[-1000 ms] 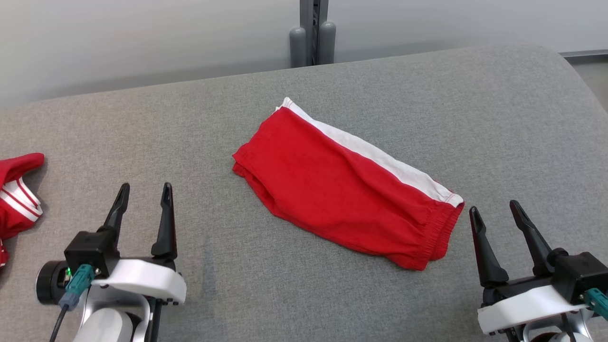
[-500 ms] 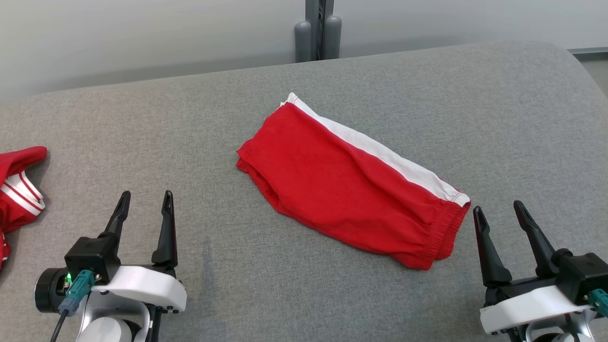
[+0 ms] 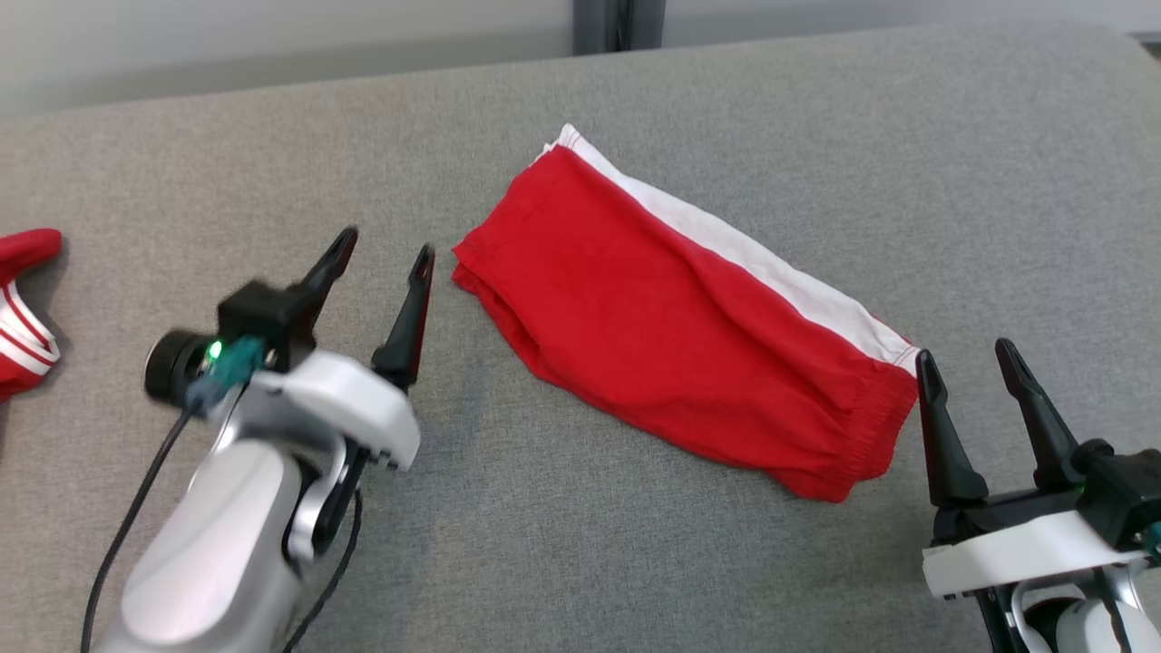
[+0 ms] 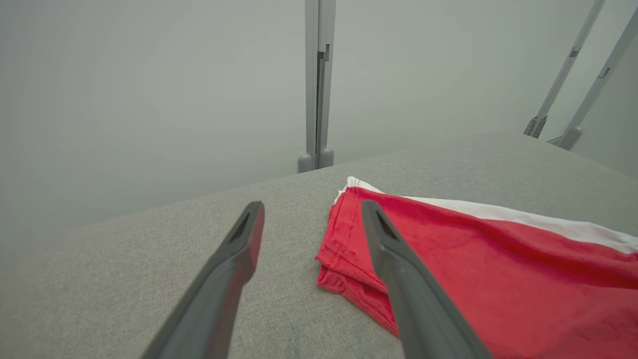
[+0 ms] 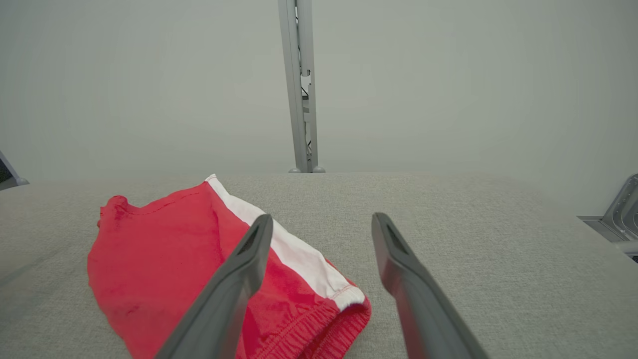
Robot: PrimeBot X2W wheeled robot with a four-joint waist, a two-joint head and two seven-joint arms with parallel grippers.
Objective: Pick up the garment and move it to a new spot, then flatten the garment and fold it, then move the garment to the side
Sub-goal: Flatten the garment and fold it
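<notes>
- Head view: the garment [image 3: 671, 317], red shorts folded flat, lies at the centre of the frame on the grey fabric surface [image 3: 816, 136].
- Long axis: diagonal, from upper centre-left to lower right of the frame.
- Orientation: the gathered elastic waistband is the lower-right end; the stitched hem is the upper-left end. A white stripe runs along the upper-right long edge.
- Left gripper [image 3: 386, 243]: fingers spread wide, holding nothing. The tips point to the upper right and are just beside the hem end, clear of the cloth.
- Right gripper [image 3: 966, 354]: fingers spread wide, holding nothing. The tips are just beside the waistband corner at lower right; they are not touching the cloth.
- A second red-and-white garment [image 3: 23, 308] lies at the left edge, well apart.
- A metal post [image 3: 617, 14] stands beyond the far edge at top centre.
</notes>
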